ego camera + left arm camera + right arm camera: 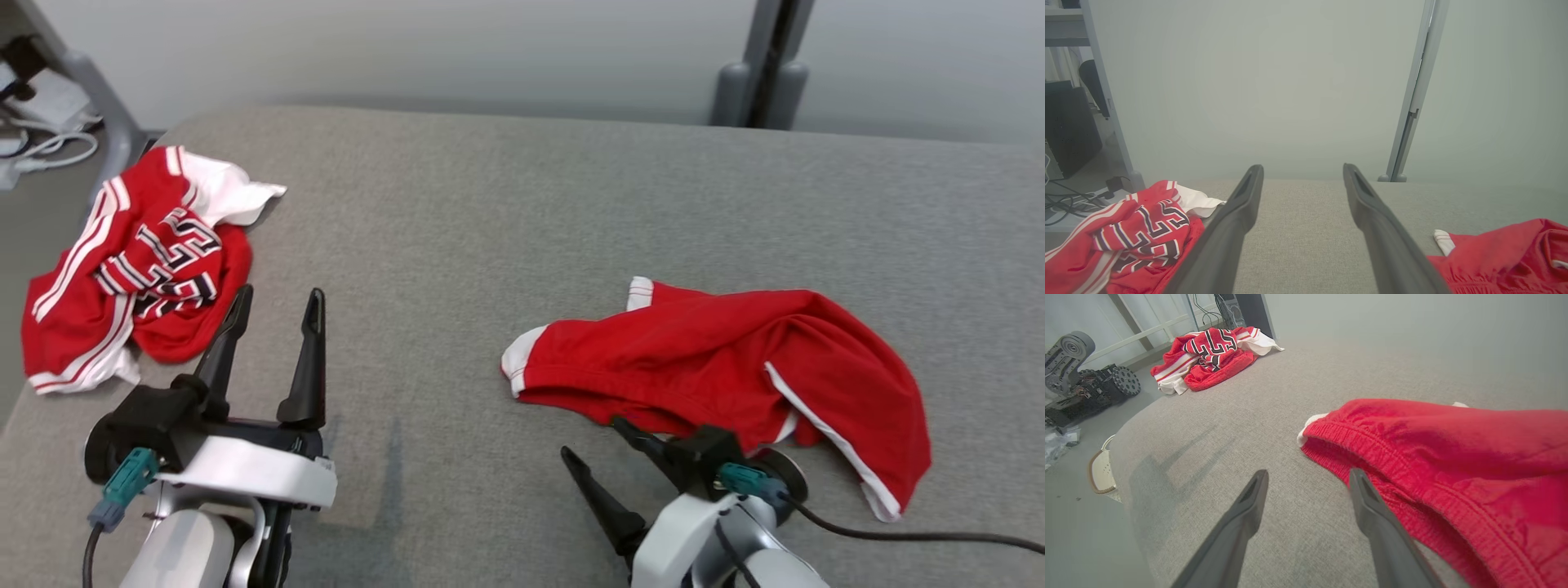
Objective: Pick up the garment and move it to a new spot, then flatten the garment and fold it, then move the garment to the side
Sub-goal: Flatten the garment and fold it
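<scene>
A red garment (718,367) with white trim, a pair of shorts, lies crumpled on the right of the grey table (490,212). Its elastic waistband (1372,453) faces my right gripper (592,438), which stands open just in front of it. One finger (1372,514) lies beside the waistband edge and nothing sits between the fingers. My left gripper (277,298) is open and empty at the lower left, over bare table. Just left of it lies a crumpled red and white jersey (139,269) with black lettering. The left wrist view has the jersey (1139,232) at lower left and the shorts (1506,253) at lower right.
The jersey lies close to the table's rounded left edge (49,408). A grey metal post (763,65) stands behind the far edge. Cables (33,147) lie on the floor at far left. Dark machinery (1086,384) stands on the floor beyond the table.
</scene>
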### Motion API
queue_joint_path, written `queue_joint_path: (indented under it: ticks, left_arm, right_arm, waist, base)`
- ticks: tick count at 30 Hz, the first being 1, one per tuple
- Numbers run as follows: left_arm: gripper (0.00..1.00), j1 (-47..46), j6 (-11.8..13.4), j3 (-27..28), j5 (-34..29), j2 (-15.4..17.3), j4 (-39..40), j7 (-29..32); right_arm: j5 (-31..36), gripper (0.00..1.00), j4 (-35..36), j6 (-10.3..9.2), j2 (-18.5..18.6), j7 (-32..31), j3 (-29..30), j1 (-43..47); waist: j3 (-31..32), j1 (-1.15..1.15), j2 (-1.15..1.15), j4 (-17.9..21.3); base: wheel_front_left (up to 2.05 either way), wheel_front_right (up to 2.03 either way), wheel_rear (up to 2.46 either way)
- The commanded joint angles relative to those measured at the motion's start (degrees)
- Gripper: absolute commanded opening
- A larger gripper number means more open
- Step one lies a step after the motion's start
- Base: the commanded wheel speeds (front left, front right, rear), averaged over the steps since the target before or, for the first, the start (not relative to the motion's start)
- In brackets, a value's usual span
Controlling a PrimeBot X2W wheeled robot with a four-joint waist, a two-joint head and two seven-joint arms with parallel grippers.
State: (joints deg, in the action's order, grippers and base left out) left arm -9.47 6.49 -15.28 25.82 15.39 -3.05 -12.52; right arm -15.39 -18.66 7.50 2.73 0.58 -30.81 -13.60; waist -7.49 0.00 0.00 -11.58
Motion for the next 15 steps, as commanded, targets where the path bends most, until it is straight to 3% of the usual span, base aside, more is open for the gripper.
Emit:
queue_joint_path:
  ticks: [1, 6, 15]
  left_arm:
    - [1.0, -1.35, -0.51, -0.1, -0.2, -0.11, -0.48, -0.45]
    - [1.0, -3.92, -1.77, -1.25, -0.36, -1.62, -2.4, -1.25]
    - [1.0, -7.24, -3.97, -2.53, -0.67, -3.96, -6.19, -2.31]
  right_arm:
    - [-0.99, 1.0, -1.11, -0.02, 0.34, 0.35, -1.23, -1.64]
    - [-3.57, 1.0, -7.95, -0.02, 0.37, 1.53, -6.47, -8.11]
    - [-1.4, 1.0, -24.02, -0.02, 0.37, 1.9, -10.3, -20.79]
  waist:
    - [-2.22, 0.0, 0.0, -2.4]
    - [-4.51, 0.0, 0.0, -4.92]
    - [-7.51, 0.0, 0.0, -7.08]
  base:
    - [0.0, 0.0, 0.0]
    - [0.0, 0.0, 0.0]
    - [0.0, 0.0, 0.0]
